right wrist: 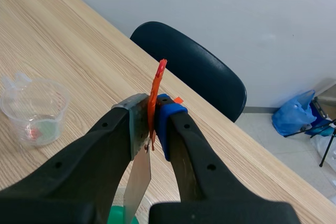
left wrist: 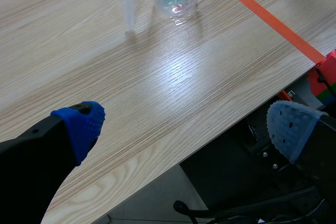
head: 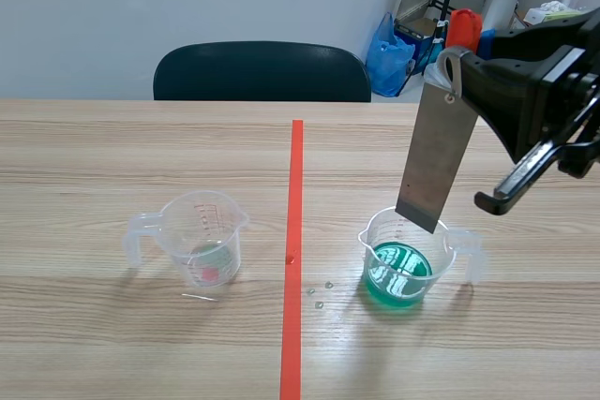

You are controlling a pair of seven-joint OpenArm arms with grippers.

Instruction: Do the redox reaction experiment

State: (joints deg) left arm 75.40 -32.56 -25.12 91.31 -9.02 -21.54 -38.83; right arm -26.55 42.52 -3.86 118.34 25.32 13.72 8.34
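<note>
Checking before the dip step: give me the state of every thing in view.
metal strip: hanging nearly upright, gripped at its top, lower end above the green liquid.
right cup: upright, green liquid in the bottom.
left cup: upright, nearly empty, a thin film of liquid.
right pincer: shut on the metal strip.
left pincer: open, empty.
</note>
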